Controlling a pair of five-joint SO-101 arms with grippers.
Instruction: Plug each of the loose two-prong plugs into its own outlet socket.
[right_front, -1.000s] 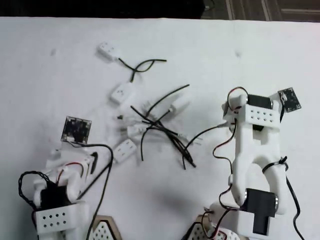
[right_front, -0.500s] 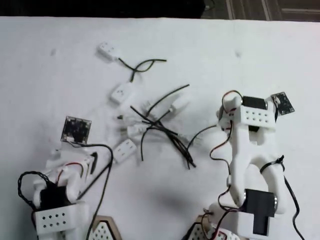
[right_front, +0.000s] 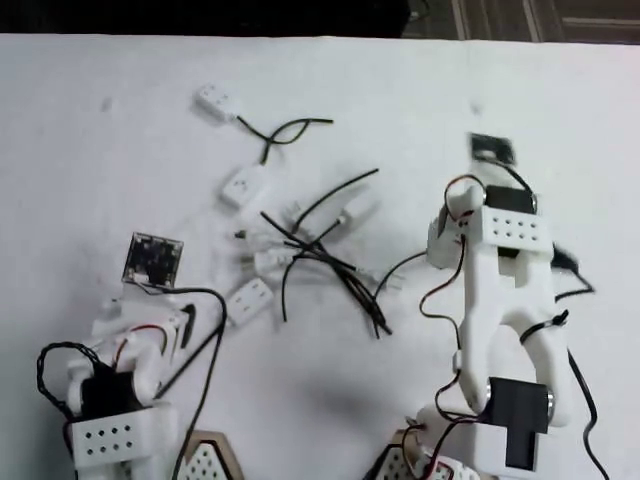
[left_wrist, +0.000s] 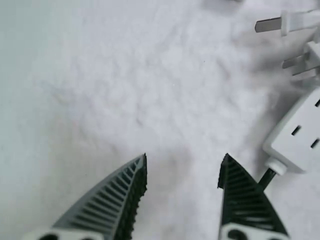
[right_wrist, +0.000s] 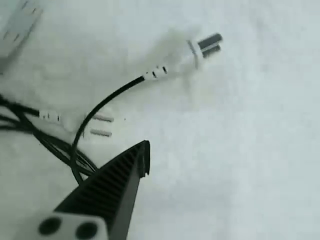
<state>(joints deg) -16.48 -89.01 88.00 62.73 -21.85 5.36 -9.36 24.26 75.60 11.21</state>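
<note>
Bright, even light from above; white table (right_front: 560, 90) washed pale; soft shadow beside plug (right_wrist: 175, 61).

— Condition of the work surface?
— White table (right_front: 80, 130), matte and faintly mottled at close range. Lighting is even, with soft shadows.
— Beyond its far edge?
— A dark strip (right_front: 200, 15) runs along the top of the frame. At the upper right there is grey-brown floor (right_front: 520, 18), crossed by pale lines.

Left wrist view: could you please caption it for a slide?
Open left gripper above the table, near an outlet socket and two loose plugs.
</note>
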